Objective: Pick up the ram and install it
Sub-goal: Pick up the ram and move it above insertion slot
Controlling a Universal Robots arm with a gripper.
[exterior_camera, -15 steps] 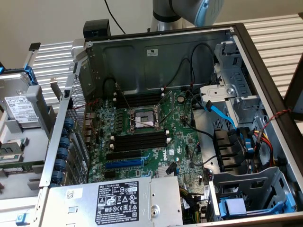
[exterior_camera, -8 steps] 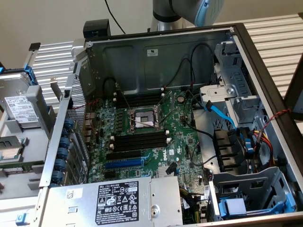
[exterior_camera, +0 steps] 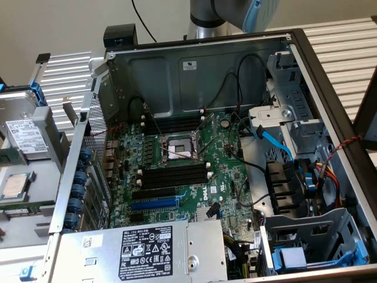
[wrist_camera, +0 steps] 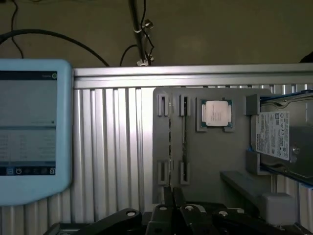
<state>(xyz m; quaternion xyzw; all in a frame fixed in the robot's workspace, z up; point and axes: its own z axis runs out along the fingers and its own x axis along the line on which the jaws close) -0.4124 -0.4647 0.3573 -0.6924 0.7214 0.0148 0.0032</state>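
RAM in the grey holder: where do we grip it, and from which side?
Probably the RAM's exposed long edge, mid-span, coming from straight above with the jaws across its flat faces. It stands on edge in the holder, and brackets cover both ends.

Ribbed aluminium table [exterior_camera: 344, 44], plain beige surface [exterior_camera: 65, 23] beyond it, wall or floor unclear. Black cables [wrist_camera: 51, 33] trail across it past the table's edge. Flat, even light.

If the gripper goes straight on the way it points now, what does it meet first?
The gripper would probably meet the grey tray, close to the ram on edge; depth is unclear.
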